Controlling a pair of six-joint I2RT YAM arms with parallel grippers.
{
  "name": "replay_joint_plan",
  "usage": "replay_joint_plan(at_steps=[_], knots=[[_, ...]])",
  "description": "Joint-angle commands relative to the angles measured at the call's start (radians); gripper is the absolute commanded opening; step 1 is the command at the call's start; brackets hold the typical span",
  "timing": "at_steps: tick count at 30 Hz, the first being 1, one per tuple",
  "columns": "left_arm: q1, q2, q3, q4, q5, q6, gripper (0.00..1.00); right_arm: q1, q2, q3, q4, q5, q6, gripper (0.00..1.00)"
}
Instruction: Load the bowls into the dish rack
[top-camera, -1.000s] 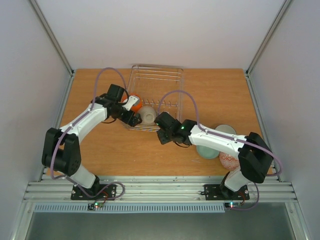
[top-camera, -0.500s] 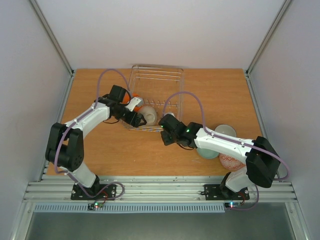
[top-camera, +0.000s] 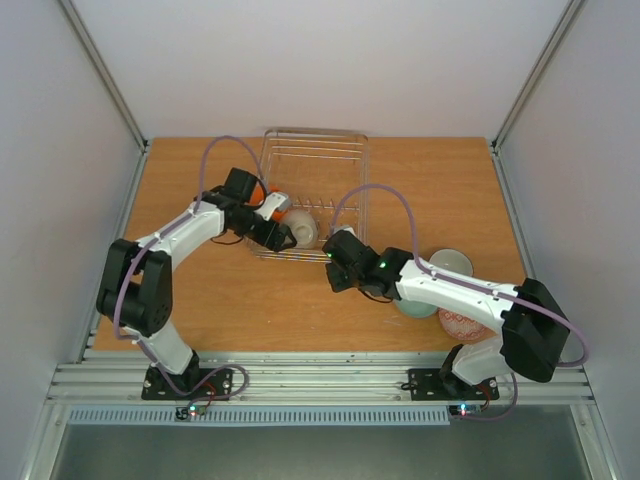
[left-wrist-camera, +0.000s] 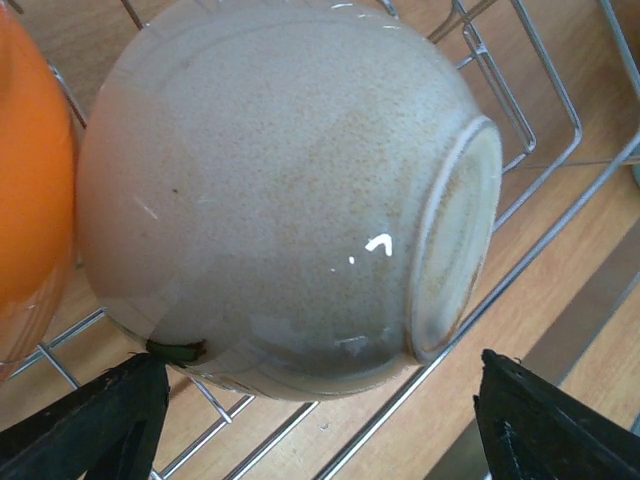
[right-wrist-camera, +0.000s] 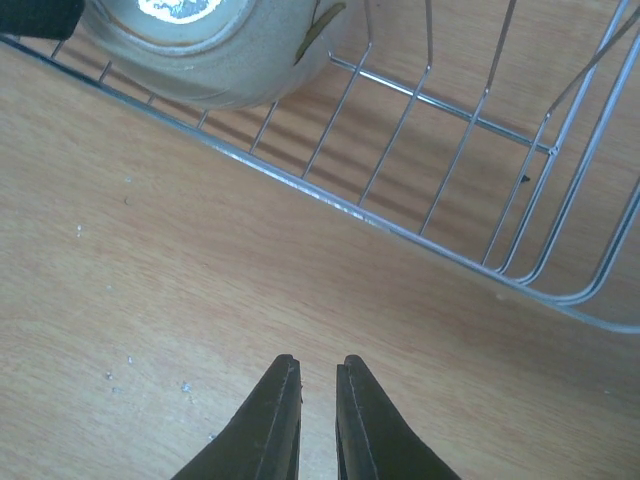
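The wire dish rack (top-camera: 312, 160) stands at the back middle of the table. A white speckled bowl (top-camera: 304, 232) lies on its side in the rack's near row, foot to the right in the left wrist view (left-wrist-camera: 290, 190). An orange bowl (top-camera: 271, 199) stands just left of it, and it also shows in the left wrist view (left-wrist-camera: 30, 180). My left gripper (top-camera: 284, 234) is open, its fingers (left-wrist-camera: 100, 425) spread either side of the white bowl's lower edge. My right gripper (top-camera: 336, 268) is shut and empty over bare wood (right-wrist-camera: 317, 365), just in front of the rack's near wire (right-wrist-camera: 300, 185).
A pale mint-green bowl (top-camera: 445, 265) sits partly under my right arm at the right. A red-and-white patterned bowl (top-camera: 462, 324) is near the right arm's base. The rack's right rows of tines (right-wrist-camera: 470, 150) hold nothing. Walls close in both sides.
My left gripper and the white bowl have shifted slightly right in the rack. My right gripper has drifted a little right.
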Motion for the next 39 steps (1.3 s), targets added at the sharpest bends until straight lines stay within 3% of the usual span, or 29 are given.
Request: replay_joint_plan(at_steps=[1,9,13,20,31,36,39], knots=[[-0.012,0.078,0.011,0.002,-0.091,-0.014,0.84,0.005,-0.033,-0.016,0.015,0.020,0.031,0.12],[-0.059,0.047,-0.020,0.060,-0.279,-0.038,0.83,0.005,-0.044,-0.032,0.023,0.023,0.037,0.13],[-0.087,0.051,-0.031,0.078,-0.266,-0.045,0.83,0.005,-0.046,-0.034,0.025,0.025,0.039,0.13],[-0.140,0.080,-0.032,0.095,-0.374,-0.041,0.83,0.005,-0.065,-0.050,0.027,0.036,0.044,0.13],[-0.143,0.019,-0.076,0.139,-0.095,-0.024,0.77,0.005,-0.082,-0.057,0.029,0.048,0.046,0.13],[-0.143,-0.030,-0.101,0.166,-0.077,-0.016,0.60,0.005,-0.076,-0.057,0.030,0.048,0.048,0.13],[-0.143,-0.059,-0.118,0.172,-0.045,-0.007,0.55,0.005,-0.067,-0.055,0.038,0.046,0.048,0.13]])
